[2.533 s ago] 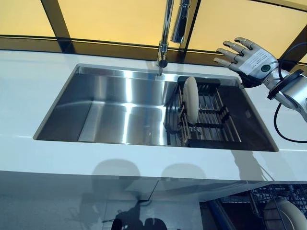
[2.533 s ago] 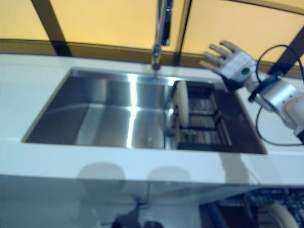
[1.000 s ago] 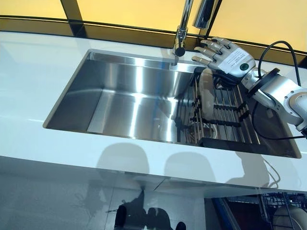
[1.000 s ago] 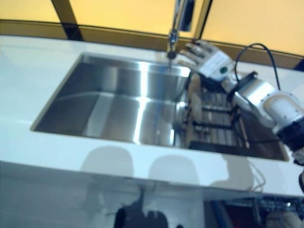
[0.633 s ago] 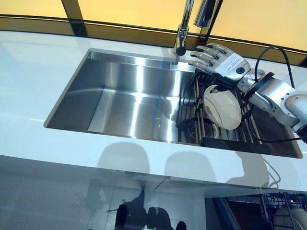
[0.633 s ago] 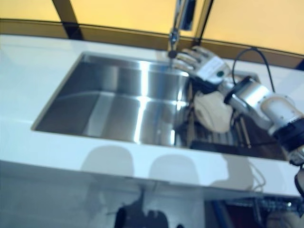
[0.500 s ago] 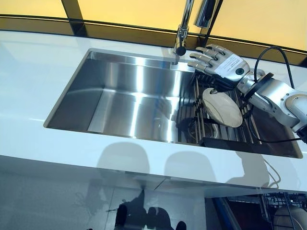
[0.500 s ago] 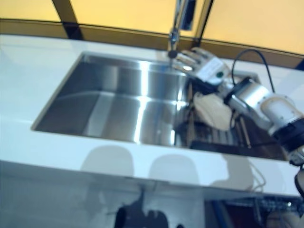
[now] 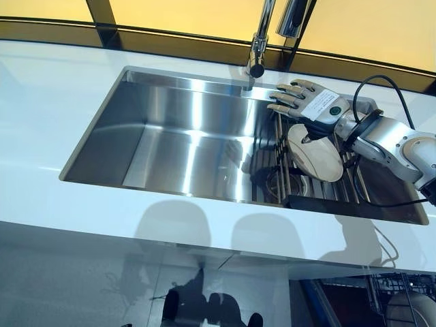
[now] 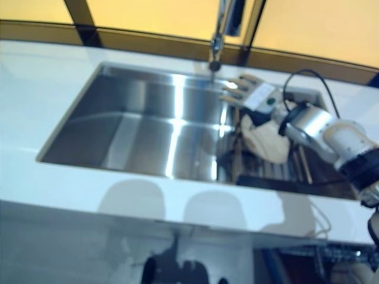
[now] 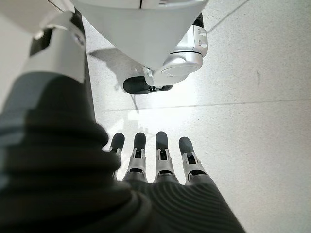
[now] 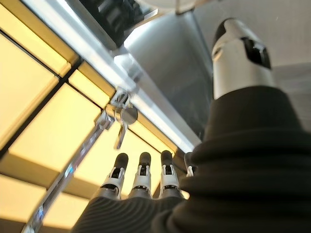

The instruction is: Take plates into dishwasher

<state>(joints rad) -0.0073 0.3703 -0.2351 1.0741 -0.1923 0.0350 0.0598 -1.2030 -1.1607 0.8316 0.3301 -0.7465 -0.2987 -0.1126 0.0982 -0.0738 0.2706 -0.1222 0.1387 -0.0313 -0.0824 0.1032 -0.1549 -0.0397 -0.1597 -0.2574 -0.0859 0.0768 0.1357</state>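
A cream plate (image 9: 315, 152) lies tilted on the dark wire rack (image 9: 354, 194) in the right part of the steel sink (image 9: 170, 139). My right hand (image 9: 315, 105) hovers over the plate's far edge, open, with its fingers stretched toward the faucet (image 9: 257, 61) and its thumb down at the plate's face. Straight fingers (image 12: 141, 177) show in the right wrist view, with nothing held. My left hand (image 11: 160, 158) appears only in its wrist view, open and pointing at the floor.
White countertop (image 9: 61, 88) surrounds the sink. The left part of the sink holds nothing. At the lower right, under the counter edge, sits a dishwasher basket (image 9: 381, 300) with a plate (image 9: 409, 310) in it.
The plate stood upright in the rack; it now lies tipped over toward the right. My right hand came down from above the counter to just over the plate.
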